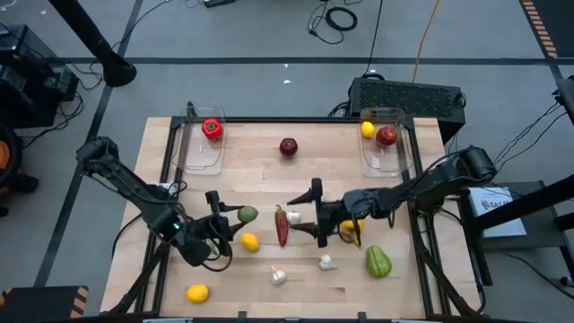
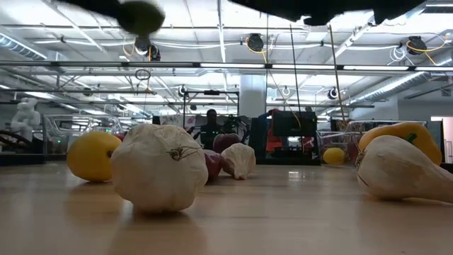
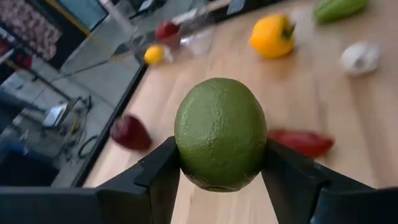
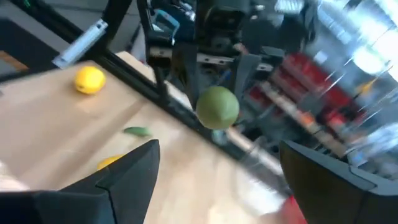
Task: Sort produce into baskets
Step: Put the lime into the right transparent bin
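Left pincer [image 1: 235, 215] pinches a round green lime [image 1: 246, 213] above open mid-surface; right pincer [image 1: 309, 212] is spread beside the long red chili [image 1: 282, 225].

Robotics lab: exposed ceiling pipes [image 2: 233, 65], floor cables [image 1: 339, 16], workstations behind wooden table [image 1: 296, 184].

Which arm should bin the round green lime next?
Left. The left gripper is already shut on the round green lime, lifted off the wooden table. The right gripper is open and empty at mid-table, so it would need a handover first.
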You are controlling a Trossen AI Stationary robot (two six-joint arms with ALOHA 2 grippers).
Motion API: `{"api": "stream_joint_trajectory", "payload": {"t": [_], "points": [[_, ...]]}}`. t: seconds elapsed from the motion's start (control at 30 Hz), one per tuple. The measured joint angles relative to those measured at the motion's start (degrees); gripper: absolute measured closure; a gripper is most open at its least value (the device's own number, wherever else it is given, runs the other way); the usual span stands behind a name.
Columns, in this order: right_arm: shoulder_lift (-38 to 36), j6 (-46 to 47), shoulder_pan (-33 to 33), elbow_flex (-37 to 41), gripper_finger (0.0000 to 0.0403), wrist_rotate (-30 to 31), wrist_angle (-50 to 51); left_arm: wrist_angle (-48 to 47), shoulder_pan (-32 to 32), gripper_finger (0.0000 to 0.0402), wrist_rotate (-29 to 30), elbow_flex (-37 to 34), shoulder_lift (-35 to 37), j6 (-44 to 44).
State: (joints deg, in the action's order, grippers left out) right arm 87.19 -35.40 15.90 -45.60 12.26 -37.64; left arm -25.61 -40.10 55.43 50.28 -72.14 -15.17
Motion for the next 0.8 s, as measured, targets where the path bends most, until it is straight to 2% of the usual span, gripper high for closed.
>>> {"api": "stream_joint_trajectory", "payload": {"t": [0.23,0.5,0.6,0.8], "points": [[6.7,-19.3,6.3,-8.7,0.0083,13.3,-0.3,1.7,0.2,0.0196,-6.7,6.7,0.9,5.3],[16.4,-37.8,9.6,-20.7,0.0083,21.7,2.4,2.4,2.0,0.0196,-16.5,8.0,0.9,6.8],[19.0,-41.0,9.7,-23.6,0.0083,24.0,4.5,2.6,2.8,0.0196,-19.4,8.0,0.8,6.5],[22.7,-44.1,9.7,-27.3,0.0086,24.0,4.9,2.5,4.5,0.0196,-22.9,8.0,0.8,5.1]]}}
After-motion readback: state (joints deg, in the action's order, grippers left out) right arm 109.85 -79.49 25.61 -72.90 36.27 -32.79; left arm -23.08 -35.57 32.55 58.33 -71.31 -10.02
